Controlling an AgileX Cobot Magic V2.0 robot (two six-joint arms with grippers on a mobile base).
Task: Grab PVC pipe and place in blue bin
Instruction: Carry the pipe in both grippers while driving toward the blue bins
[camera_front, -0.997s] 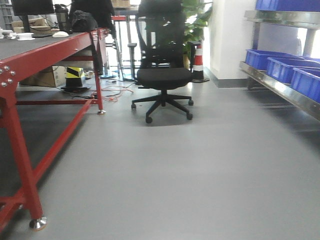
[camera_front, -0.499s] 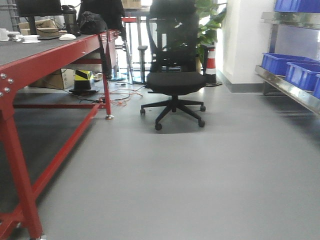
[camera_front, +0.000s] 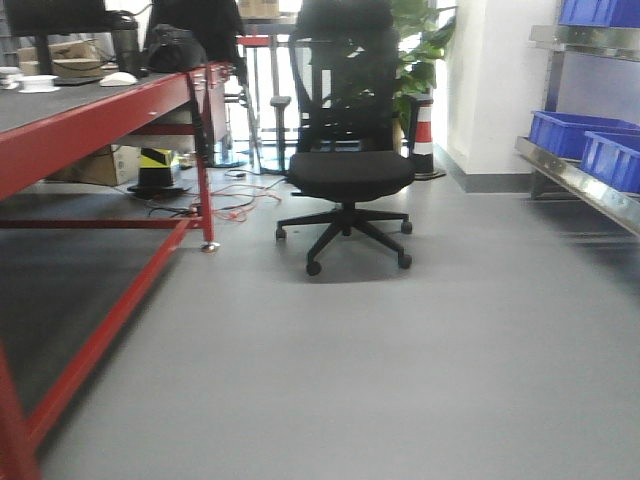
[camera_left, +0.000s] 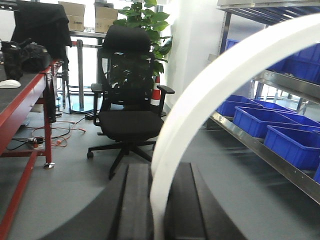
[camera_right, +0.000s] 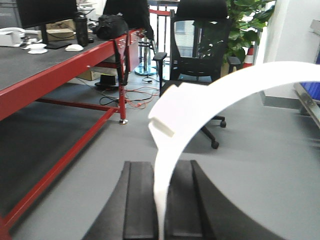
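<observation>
In the left wrist view a white curved PVC pipe (camera_left: 210, 90) arcs up and to the right from my left gripper (camera_left: 159, 170), whose black jaws are shut on its lower end. The right wrist view shows a white curved PVC pipe (camera_right: 200, 107) with a square-cut end piece, and my right gripper (camera_right: 161, 167) is shut on it. I cannot tell whether this is one pipe or two. Blue bins (camera_front: 575, 130) (camera_left: 295, 142) sit on a steel shelf at the right. Neither gripper nor pipe appears in the front view.
A red-framed workbench (camera_front: 90, 120) runs along the left. A black office chair (camera_front: 345, 170) stands ahead on the grey floor, with cables (camera_front: 235, 205) and a striped cone (camera_front: 424, 135) behind it. The steel shelf (camera_front: 580, 185) lines the right wall.
The front view has rolled forward toward the chair. The bench's near leg has slid out of frame at the bottom left, and the shelf has shifted right.
</observation>
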